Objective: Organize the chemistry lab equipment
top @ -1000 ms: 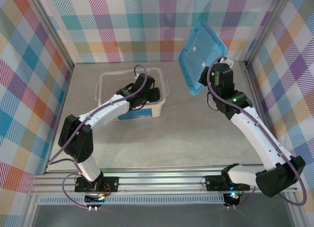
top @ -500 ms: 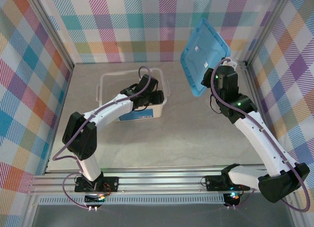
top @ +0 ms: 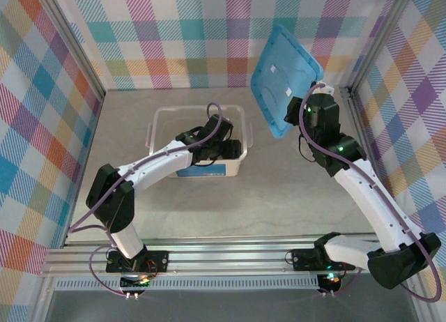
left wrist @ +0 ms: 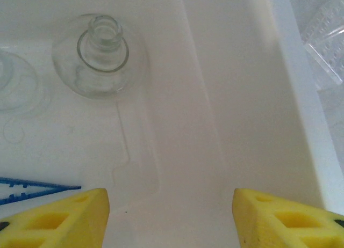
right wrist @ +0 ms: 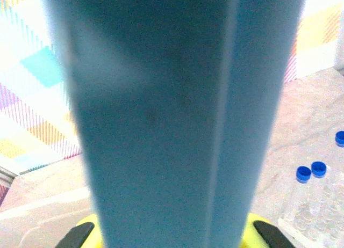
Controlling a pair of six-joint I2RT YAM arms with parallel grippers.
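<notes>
Clear round-bellied glass flask (left wrist: 102, 57), smooth translucent white tub (left wrist: 242, 87), flat blue lid (top: 286, 74)

L wrist view: tweezers (left wrist: 33, 188) & a beaker (left wrist: 19, 89) cut off at left edge; R wrist view: lid (right wrist: 172, 114) blurred, cropped top & bottom; blue-capped tubes (right wrist: 304, 174) fuzzy, cropped lower right.
</notes>
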